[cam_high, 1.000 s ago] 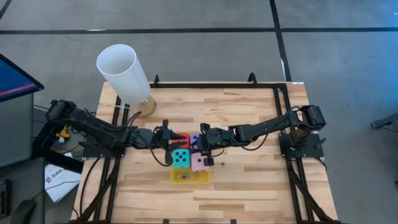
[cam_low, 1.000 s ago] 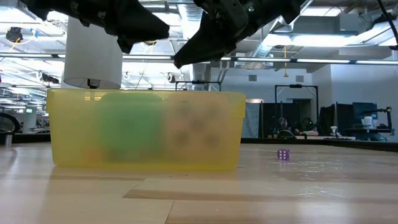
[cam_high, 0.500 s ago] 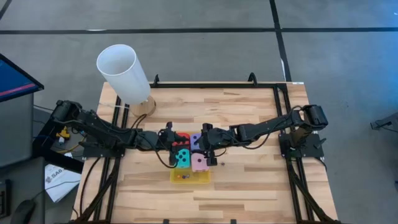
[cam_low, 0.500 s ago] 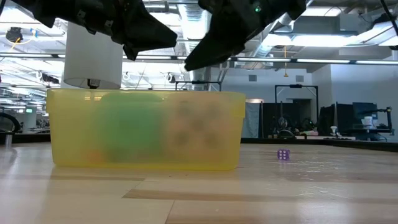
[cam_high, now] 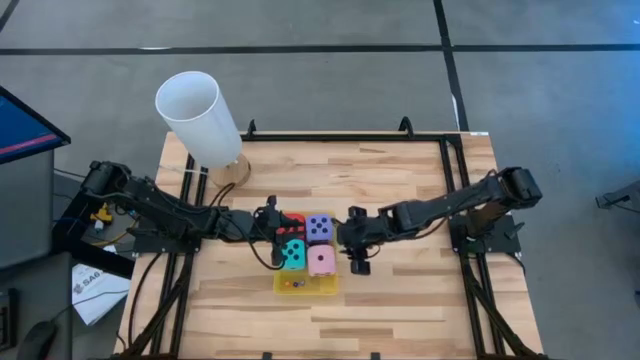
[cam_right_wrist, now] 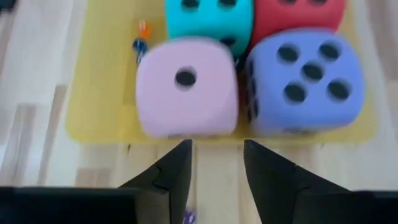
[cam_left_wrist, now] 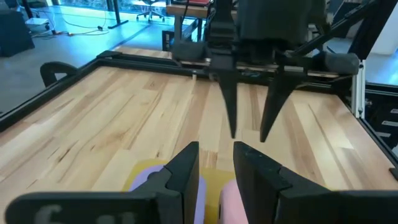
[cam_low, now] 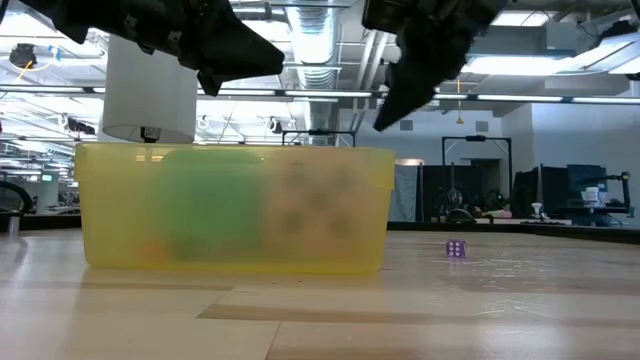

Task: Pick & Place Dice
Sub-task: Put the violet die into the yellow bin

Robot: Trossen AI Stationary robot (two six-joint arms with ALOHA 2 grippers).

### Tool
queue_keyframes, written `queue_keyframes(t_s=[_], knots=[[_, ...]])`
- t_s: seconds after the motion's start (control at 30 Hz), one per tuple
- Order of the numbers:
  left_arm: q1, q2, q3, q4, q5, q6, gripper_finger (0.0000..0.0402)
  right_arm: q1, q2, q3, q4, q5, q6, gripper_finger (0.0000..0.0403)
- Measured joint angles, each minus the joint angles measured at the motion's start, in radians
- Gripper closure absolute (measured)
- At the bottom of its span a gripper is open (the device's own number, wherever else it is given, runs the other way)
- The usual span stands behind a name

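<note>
Four big dice sit close together in the yellow tray (cam_high: pixel 308 285): red (cam_high: pixel 292 220), purple (cam_high: pixel 320 227), cyan (cam_high: pixel 292 255) and pink (cam_high: pixel 321 262). The right wrist view shows the pink die (cam_right_wrist: pixel 185 93) and purple die (cam_right_wrist: pixel 301 81) closest, with tiny beads (cam_right_wrist: pixel 142 36) on the tray floor. My right gripper (cam_high: pixel 350 245) hangs open just right of the tray, above the table, touching nothing. My left gripper (cam_high: pixel 279 238) hovers over the tray's left side, fingers (cam_left_wrist: pixel 186 171) slightly apart with nothing between them. A tiny purple die (cam_low: pixel 456 249) lies on the table right of the tray.
A tall white cylinder (cam_high: pixel 199 120) stands at the table's far left corner. Black frame rails (cam_high: pixel 455 190) run along the table's sides. Bare wood lies near and right of the tray. The low view shows the tray's wall (cam_low: pixel 230 205) with both arms above it.
My right gripper has drawn back from over the purple die toward the table's right edge, leaving that die uncovered in the tray beside the red one. My left gripper has stayed almost still, over the tray's left side.
</note>
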Motion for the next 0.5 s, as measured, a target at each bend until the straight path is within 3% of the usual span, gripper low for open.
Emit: queue_keyframes(t_s=[0.5], knots=[[0.0,0.0,0.0,-0.001,0.0,0.0,0.0312,0.122,0.143,0.0,-0.103,0.012,0.03,0.0274]])
